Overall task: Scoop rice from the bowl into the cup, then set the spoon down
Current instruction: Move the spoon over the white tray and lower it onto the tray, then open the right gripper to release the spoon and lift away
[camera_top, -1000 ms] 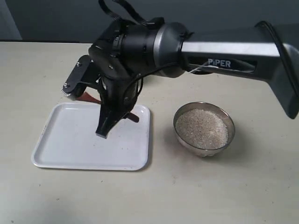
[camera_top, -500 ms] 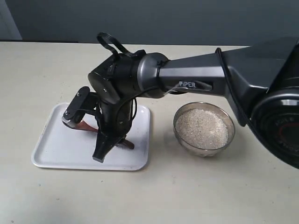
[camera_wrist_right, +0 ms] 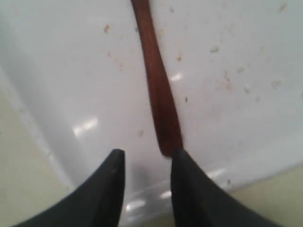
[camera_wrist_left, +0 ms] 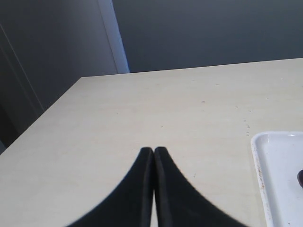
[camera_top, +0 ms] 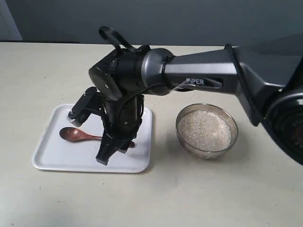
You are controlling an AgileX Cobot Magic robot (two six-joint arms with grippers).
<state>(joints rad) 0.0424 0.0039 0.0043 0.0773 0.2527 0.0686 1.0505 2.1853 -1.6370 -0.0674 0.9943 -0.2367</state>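
Observation:
The dark reddish-brown wooden spoon (camera_top: 75,135) lies flat on the white tray (camera_top: 57,156), its oval bowl toward the tray's left side. My right gripper (camera_top: 113,152) reaches across to the tray and stands open just above it, at the handle end. In the right wrist view the spoon's handle (camera_wrist_right: 158,94) ends just beyond one fingertip of the right gripper (camera_wrist_right: 144,153), outside the gap. The wide steel bowl (camera_top: 232,125) holds white rice (camera_top: 204,129) right of the tray. The cup is out of view. My left gripper (camera_wrist_left: 154,150) is shut and empty over bare table.
The right arm's dark body spans from the right edge over the tray's back half. The tray (camera_wrist_right: 236,56) carries small specks. A corner of the tray (camera_wrist_left: 279,175) shows beside the left gripper, with the table edge further off.
The right gripper came down to the tray with the spoon and its jaws opened. The spoon, held a second ago, now rests on the tray.

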